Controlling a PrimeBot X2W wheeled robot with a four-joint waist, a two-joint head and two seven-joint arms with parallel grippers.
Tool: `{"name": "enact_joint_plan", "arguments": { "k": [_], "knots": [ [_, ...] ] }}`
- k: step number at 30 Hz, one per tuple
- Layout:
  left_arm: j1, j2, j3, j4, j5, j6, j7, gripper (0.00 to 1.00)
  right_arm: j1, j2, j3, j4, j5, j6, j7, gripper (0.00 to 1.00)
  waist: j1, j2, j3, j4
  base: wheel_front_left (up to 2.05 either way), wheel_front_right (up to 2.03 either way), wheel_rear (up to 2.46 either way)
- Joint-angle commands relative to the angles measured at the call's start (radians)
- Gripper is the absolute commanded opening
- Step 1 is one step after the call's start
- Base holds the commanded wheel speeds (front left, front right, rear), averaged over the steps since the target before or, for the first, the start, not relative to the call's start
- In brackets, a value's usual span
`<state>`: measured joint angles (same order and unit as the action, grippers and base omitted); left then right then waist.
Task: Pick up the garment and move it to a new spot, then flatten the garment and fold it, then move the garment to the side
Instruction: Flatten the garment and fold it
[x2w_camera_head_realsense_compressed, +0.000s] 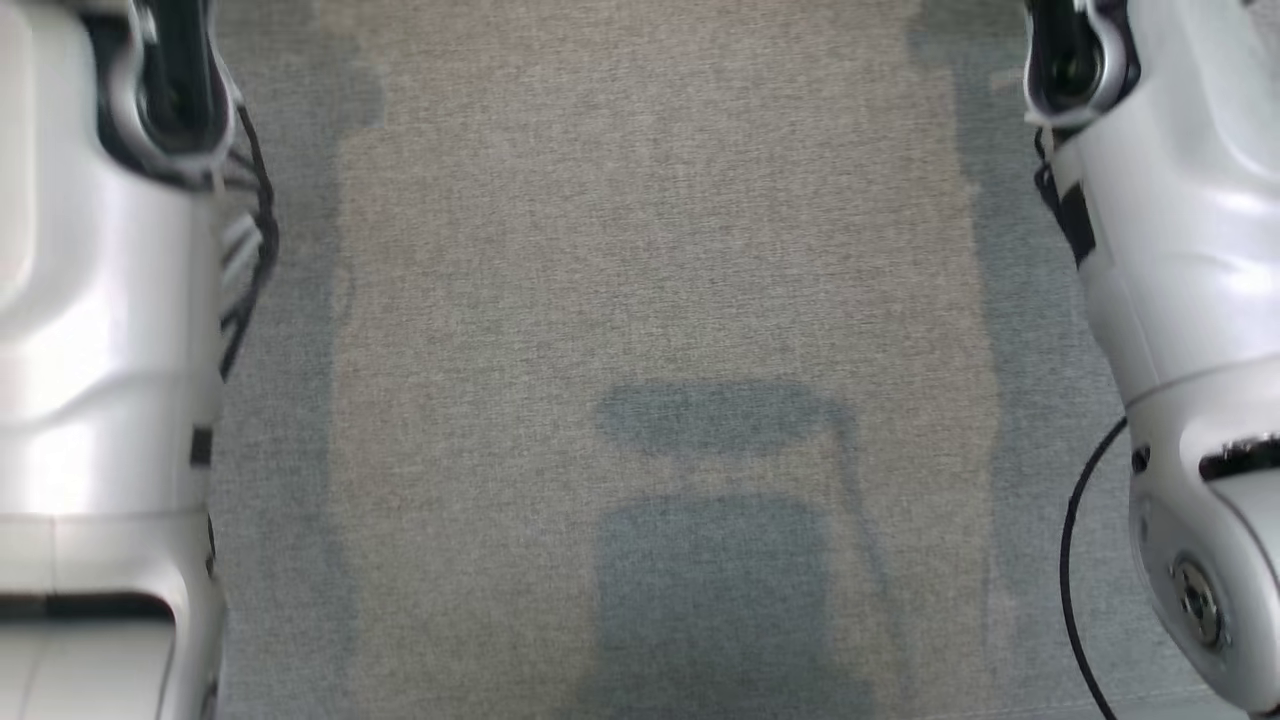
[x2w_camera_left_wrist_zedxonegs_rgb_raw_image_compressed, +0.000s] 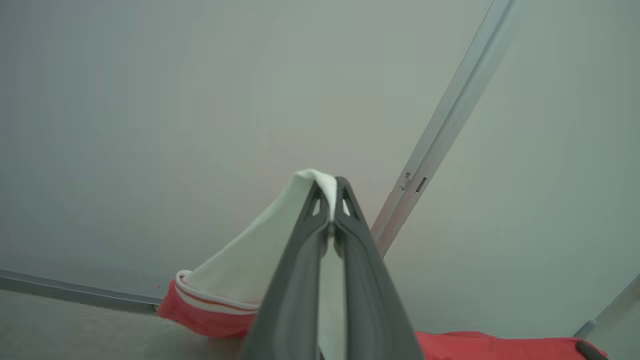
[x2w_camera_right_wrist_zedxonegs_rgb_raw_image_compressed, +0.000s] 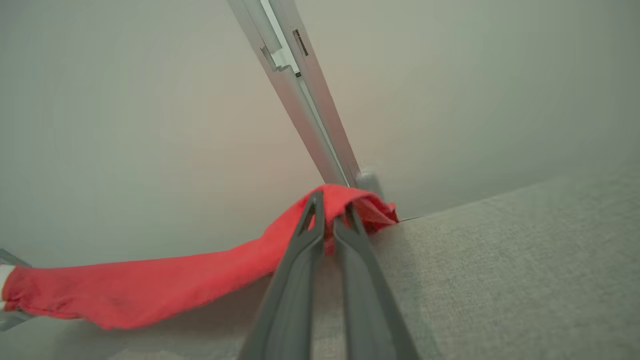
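Both tools (x2w_camera_left_wrist_zedxonegs_rgb_raw_image_compressed: 330, 192) (x2w_camera_right_wrist_zedxonegs_rgb_raw_image_compressed: 331, 210) tight on garment (x2w_camera_right_wrist_zedxonegs_rgb_raw_image_compressed: 150, 290)

Garment (x2w_camera_right_wrist_zedxonegs_rgb_raw_image_compressed: 150, 290): soft matt cloth. Tabletop (x2w_camera_head_realsense_compressed: 650, 250): coarse woven fabric, matt. Left tool (x2w_camera_left_wrist_zedxonegs_rgb_raw_image_compressed: 330, 192): smooth matt plastic. Forearm (x2w_camera_head_realsense_compressed: 100, 350): glossy plastic shell. Rail (x2w_camera_right_wrist_zedxonegs_rgb_raw_image_compressed: 310, 115): satin metal.

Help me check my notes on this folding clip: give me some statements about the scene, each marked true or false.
1. The left gripper is shut on white cloth of the garment. True.
2. The right gripper hangs open, holding nothing. False: it is shut on a red part of the garment.
3. The garment is blue all over. False: it is red and white.
4. In the head view, a grey fabric surface lies between the left forearm and the right forearm. True.
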<state>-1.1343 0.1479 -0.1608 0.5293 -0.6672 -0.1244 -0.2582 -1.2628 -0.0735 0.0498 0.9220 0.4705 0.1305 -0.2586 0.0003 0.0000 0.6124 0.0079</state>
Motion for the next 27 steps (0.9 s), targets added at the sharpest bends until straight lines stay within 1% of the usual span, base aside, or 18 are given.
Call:
{"name": "enact_joint_plan", "arguments": {
  "k": [1,4,7,10,12,16,20,23,27],
  "knots": [
    [0.051,0.011,0.005,-0.045,-0.006,-0.007,-0.008,0.0,0.037,-0.015,0.016,-0.04,0.027,0.0,-0.008,0.0,-0.0003,0.0,0.005,0.013,0.0,0.0,0.0],
    [0.174,0.024,0.007,-0.171,-0.022,-0.006,-0.008,0.0,0.131,-0.038,0.038,-0.143,0.078,0.0,-0.007,0.0,-0.0003,0.0,-0.015,0.008,0.0,0.0,0.0],
    [0.303,0.043,0.014,-0.284,-0.038,-0.007,-0.007,0.0,0.223,-0.047,0.041,-0.247,0.122,0.0,-0.008,0.0,-0.0003,0.0,-0.046,0.002,0.0,0.0,0.0],
    [0.414,0.043,0.028,-0.366,-0.041,-0.007,-0.007,0.0,0.305,-0.052,0.038,-0.334,0.138,0.0,-0.008,0.0,-0.0003,0.0,-0.079,-0.003,0.0,0.0,0.0],
    [0.481,0.037,0.033,-0.395,-0.035,-0.001,-0.008,0.0,0.362,-0.052,0.043,-0.378,0.14,0.0,-0.008,0.0,-0.0003,0.0,-0.102,-0.005,0.0,0.0,0.0],
    [0.601,0.016,0.023,-0.428,-0.063,-0.001,-0.008,0.0,0.473,-0.047,0.049,-0.441,0.149,0.0,-0.008,0.0,-0.0003,0.0,-0.156,-0.007,0.0,0.0,0.0],
    [0.726,0.01,0.006,-0.451,-0.08,-0.003,-0.004,0.0,0.584,-0.048,0.061,-0.486,0.155,0.0,-0.008,0.0,-0.0003,0.0,-0.214,-0.013,0.0,0.0,0.0],
    [0.822,0.012,-0.011,-0.465,-0.085,-0.003,-0.004,0.0,0.668,-0.045,0.056,-0.513,0.169,0.0,-0.008,0.0,-0.0003,0.0,-0.264,-0.013,0.0,0.0,0.0],
    [0.941,-0.001,-0.017,-0.493,-0.092,0.005,-0.006,0.0,0.767,-0.042,0.036,-0.549,0.183,0.0,-0.008,0.0,-0.0003,0.0,-0.325,-0.008,0.0,0.0,0.0]
  ]
}}
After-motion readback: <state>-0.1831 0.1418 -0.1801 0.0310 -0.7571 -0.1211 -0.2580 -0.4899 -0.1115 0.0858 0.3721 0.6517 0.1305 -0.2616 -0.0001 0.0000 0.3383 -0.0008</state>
